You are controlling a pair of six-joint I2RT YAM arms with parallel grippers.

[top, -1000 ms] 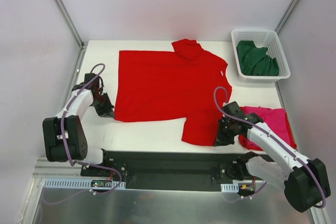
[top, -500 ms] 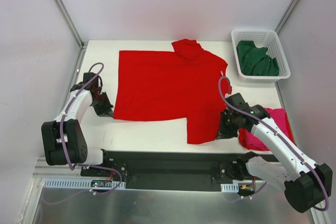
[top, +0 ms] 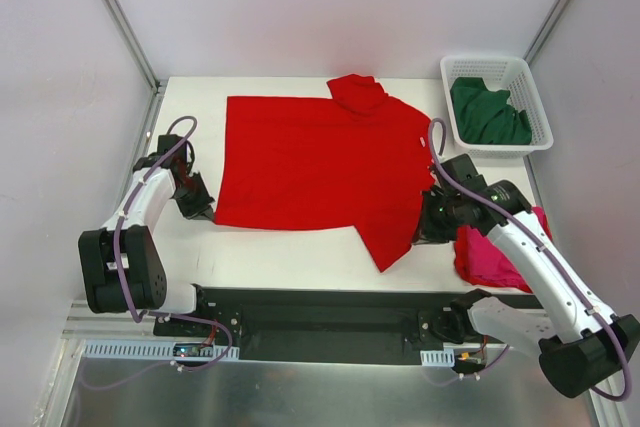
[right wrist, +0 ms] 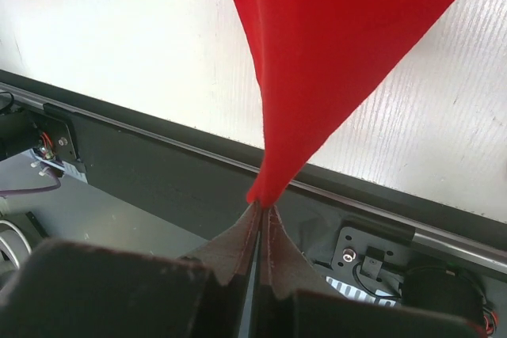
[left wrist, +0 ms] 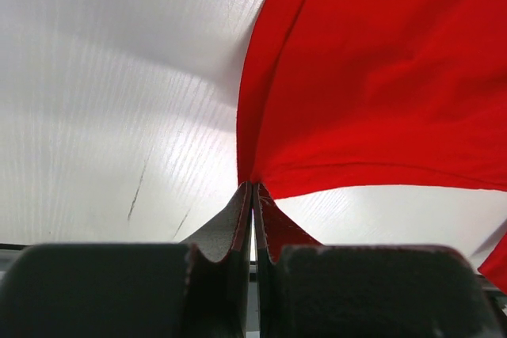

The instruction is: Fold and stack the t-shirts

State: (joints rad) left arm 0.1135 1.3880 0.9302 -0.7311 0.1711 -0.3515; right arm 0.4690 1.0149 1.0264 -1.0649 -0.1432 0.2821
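A bright red t-shirt (top: 310, 162) lies spread across the middle of the white table. My left gripper (top: 205, 215) is shut on its near left corner, seen pinched at the fingertips in the left wrist view (left wrist: 252, 187). My right gripper (top: 425, 232) is shut on the red t-shirt's near right sleeve, lifted off the table so the cloth (right wrist: 333, 61) hangs in a taut point down to the jaws (right wrist: 261, 205). A magenta-pink t-shirt (top: 495, 257) lies bunched beside the right arm. A dark green t-shirt (top: 487, 112) fills the basket.
A white lattice basket (top: 540, 112) stands at the far right corner. The black base rail (top: 320, 312) runs along the table's near edge, with a bracket and cables below it in the right wrist view (right wrist: 372, 263). Grey walls enclose both sides.
My right gripper has risen and moved away from the near edge, drawing the red sleeve up into a narrowing point. The left gripper has stayed in place with its corner.
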